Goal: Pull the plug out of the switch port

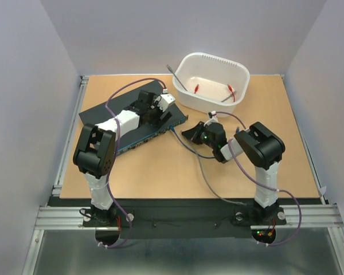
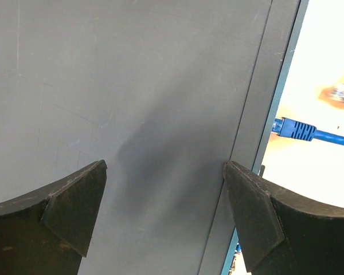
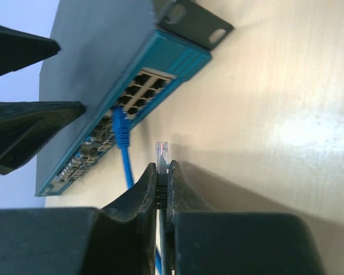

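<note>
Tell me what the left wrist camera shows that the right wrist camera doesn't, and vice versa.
Left wrist only: the dark switch top framed by the left hand. Right wrist only: the socket row on the blue face. Both: the switch, the tip of the right hand shut on a clear plug, out of any socket, the open left hand, the blue plug seated in a socket, the table.

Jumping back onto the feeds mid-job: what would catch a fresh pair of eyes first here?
The right gripper is pinched shut on a clear plug, held just short of the blue port face of the switch. A blue plug sits in one of those ports, its cable trailing back toward that gripper. The left gripper hangs wide open over the switch's dark top.
</note>
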